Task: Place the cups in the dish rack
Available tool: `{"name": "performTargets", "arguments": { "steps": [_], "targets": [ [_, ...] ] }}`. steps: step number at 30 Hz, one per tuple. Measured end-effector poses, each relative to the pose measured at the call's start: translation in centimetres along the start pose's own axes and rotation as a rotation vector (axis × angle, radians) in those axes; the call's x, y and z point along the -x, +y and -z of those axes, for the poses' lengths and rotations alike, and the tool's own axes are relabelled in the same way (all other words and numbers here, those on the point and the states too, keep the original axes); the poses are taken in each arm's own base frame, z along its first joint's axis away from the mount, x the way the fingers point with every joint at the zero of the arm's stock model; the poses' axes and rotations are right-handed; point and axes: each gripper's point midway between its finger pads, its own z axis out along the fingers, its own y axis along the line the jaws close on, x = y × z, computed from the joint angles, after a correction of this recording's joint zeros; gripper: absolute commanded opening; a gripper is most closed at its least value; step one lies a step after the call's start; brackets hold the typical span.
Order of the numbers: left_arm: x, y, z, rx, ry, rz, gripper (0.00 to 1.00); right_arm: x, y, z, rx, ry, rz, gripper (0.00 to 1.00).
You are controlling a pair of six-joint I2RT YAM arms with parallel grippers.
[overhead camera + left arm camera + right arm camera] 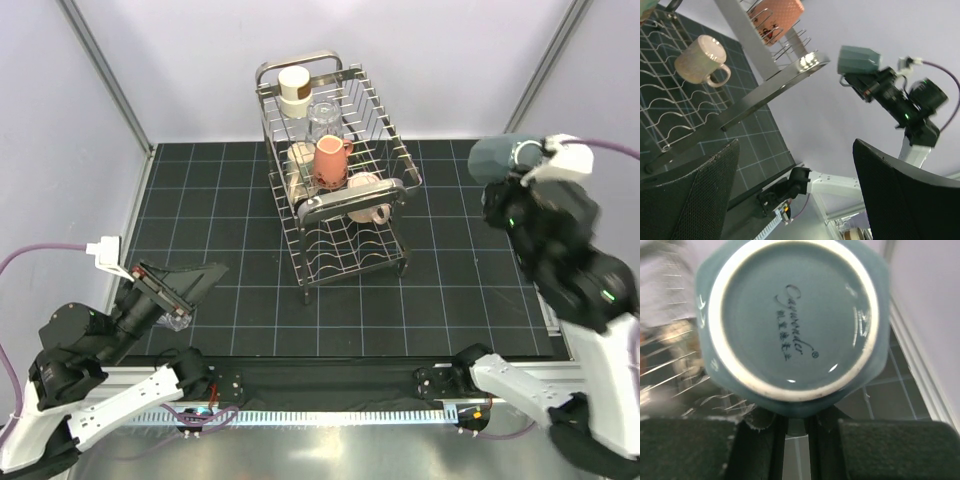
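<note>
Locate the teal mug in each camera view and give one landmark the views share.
Top external: teal mug on the right side, upper part.
Left wrist: upper area, right of centre.
Right wrist: fills the frame, base toward the camera.
Shared landmark: the dish rack, left of the mug in every view.

Left fingers (695,200) spread wide, low — right fingers (890,450) clamped, raised high.

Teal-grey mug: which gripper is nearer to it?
Right. The right gripper is shut on the teal-grey mug, raised to the right of the dish rack. The left gripper hangs open and empty, across the rack on its left.
</note>
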Motion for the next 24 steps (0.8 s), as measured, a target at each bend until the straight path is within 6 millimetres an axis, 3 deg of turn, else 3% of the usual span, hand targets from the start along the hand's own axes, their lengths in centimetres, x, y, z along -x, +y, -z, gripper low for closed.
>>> {"name": "performTargets", "arguments": {
  "steps": [3, 4, 6, 9, 12, 17, 24],
  "targets": [
    [-0.8, 1.4, 0.4, 0.03, 0.015, -0.002, 0.9, -3.8, -2.9, -5.1, -0.134, 0.13, 0.019, 0.04],
    [-1.0, 1.7, 0.5, 0.037, 0.019, 0.002, 0.9, -6.2, -3.7, -7.0, -0.15, 0.217, 0.03, 0.04],
    [-1.3, 2.2, 0.7, 0.049, 0.026, 0.006, 0.9, -8.2, -6.0, -8.5, -0.211, 0.29, 0.016, 0.04],
    [-1.3, 2.6, 0.9, 0.063, 0.024, 0.004, 0.91, -11.6, -7.3, -10.4, -0.183, 0.408, -0.022, 0.04],
    [-1.2, 2.9, 1.0, 0.075, 0.018, 0.001, 0.9, -13.8, -7.6, -11.4, -0.134, 0.457, -0.045, 0.04],
    [-1.3, 3.3, 0.9, 0.093, 0.017, -0.004, 0.9, -17.2, -6.0, -13.6, 0.02, 0.497, -0.086, 0.04],
    [-2.2, 4.1, -0.2, 0.136, 0.046, -0.023, 0.91, -21.8, -4.7, -19.1, 0.16, 0.584, -0.13, 0.04]
  ]
}}
